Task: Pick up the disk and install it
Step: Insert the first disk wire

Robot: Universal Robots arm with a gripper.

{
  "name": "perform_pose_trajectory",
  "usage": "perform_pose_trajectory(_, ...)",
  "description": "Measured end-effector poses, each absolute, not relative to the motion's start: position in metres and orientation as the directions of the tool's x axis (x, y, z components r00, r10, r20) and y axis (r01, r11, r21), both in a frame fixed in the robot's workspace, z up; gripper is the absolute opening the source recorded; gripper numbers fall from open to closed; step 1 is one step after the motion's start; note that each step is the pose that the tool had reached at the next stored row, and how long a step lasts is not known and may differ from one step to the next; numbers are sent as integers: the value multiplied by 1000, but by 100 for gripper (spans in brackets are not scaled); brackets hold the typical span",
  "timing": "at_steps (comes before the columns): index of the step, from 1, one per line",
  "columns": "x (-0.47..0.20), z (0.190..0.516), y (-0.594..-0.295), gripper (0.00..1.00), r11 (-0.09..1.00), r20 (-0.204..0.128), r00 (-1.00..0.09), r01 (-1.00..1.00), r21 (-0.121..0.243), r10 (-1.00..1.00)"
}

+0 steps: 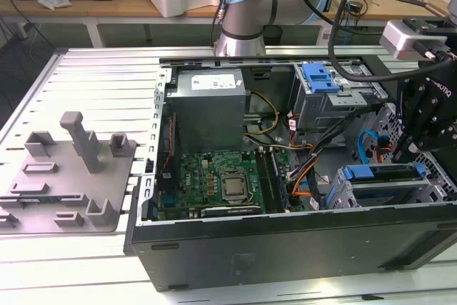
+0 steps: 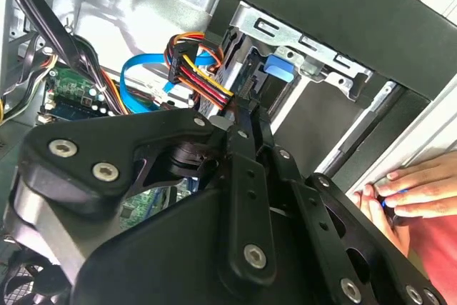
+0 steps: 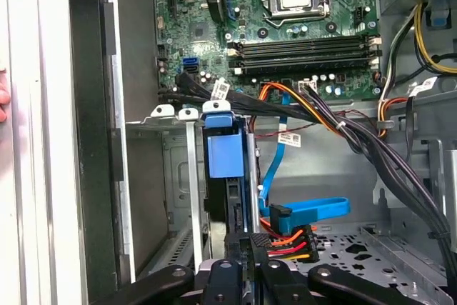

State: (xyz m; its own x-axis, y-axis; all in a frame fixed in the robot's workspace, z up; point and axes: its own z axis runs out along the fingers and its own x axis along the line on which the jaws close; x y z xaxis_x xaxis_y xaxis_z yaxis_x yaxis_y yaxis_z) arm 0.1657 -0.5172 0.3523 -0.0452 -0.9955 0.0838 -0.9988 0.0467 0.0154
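Blue plastic marks the disk (image 1: 378, 173) in the exterior view: it sits on edge in the cage (image 1: 339, 198) at the front of the open case (image 1: 285, 248), which lies on the slotted desk (image 1: 93, 69). The arm reaches down over the cage, and the gripper (image 1: 405, 153) hangs just above the disk's end.

In the second wrist view the gripper (image 2: 246, 116) points into the cage. Its fingers (image 2: 239, 141) are drawn together with no gap showing, and the tips are at the disk's dark edge beside the bracket (image 2: 278, 68). I cannot tell whether they touch it. A cable plug (image 2: 196, 80) lies just beside the tips. A person's hands are over the desk, outside the case.

In the first wrist view the disk (image 3: 227, 155) fills one cage slot, with its bracket end toward the board (image 3: 285, 26) and the fingertips at its near end.

My reading is that pick-up is done and the seating step is in hand. Finishing it would call for a straight push along the slot that is square to the cage and clear of the plug, so that nothing snags.
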Motion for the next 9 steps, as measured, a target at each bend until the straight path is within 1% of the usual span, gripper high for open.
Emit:
perform_pose_trajectory(4,166,352,-517,16,41,84,-39,-999,15,-996)
perform_pose_trajectory(9,166,352,-517,16,-3,84,4,-1000,15,-996)
